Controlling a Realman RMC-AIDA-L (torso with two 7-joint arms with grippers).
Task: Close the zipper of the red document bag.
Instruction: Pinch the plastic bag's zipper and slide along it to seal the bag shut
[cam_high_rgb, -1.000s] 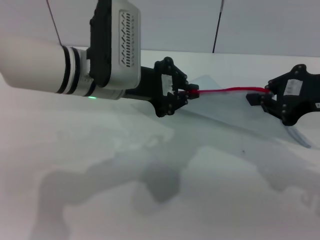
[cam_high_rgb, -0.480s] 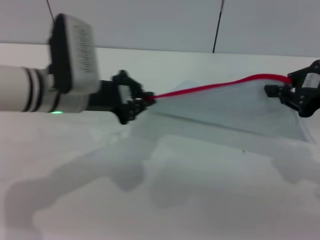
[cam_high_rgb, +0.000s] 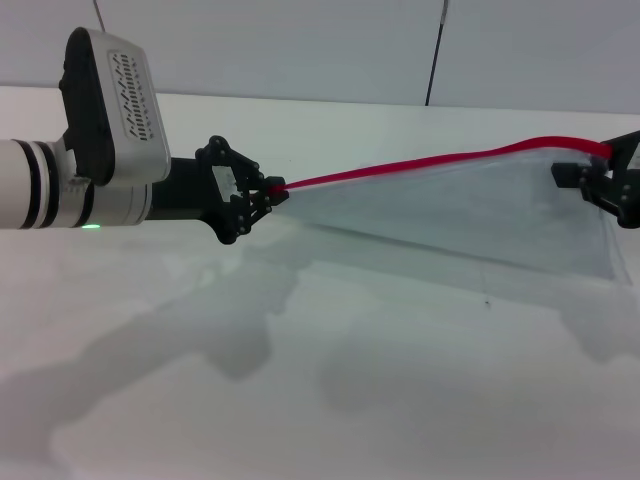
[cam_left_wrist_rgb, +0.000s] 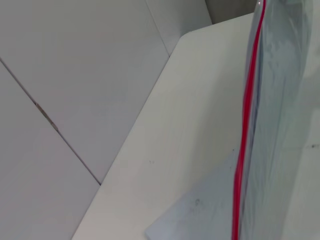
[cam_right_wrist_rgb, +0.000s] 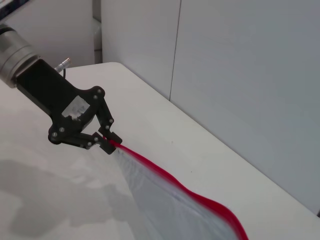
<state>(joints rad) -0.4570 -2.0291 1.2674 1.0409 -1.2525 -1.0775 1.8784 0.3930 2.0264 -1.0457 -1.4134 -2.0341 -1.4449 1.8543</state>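
The large flat pouch of translucent pale blue-grey plastic, the red document bag (cam_high_rgb: 480, 215), hung stretched between the two arms across the middle and right of the head view, its lower edge trailing on the white surface (cam_high_rgb: 330, 400). The left claw (cam_high_rgb: 262, 195), at centre left of that frame, was clenched on the near end of the thin bright red zipper strip (cam_high_rgb: 420, 167). The right claw (cam_high_rgb: 603, 172), at the far right edge, appeared clenched on the opposite red corner, though part of it was cut off by the frame.

This hold looked meant to keep the red edge taut, so that a slider could run along a straight track while the other end stayed anchored. The slider itself could not be made out, so how much was closed could not be told.

The strip rose from the left claw in a shallow line and arched near the right end. The plastic below looked thin, limp and slightly creased.
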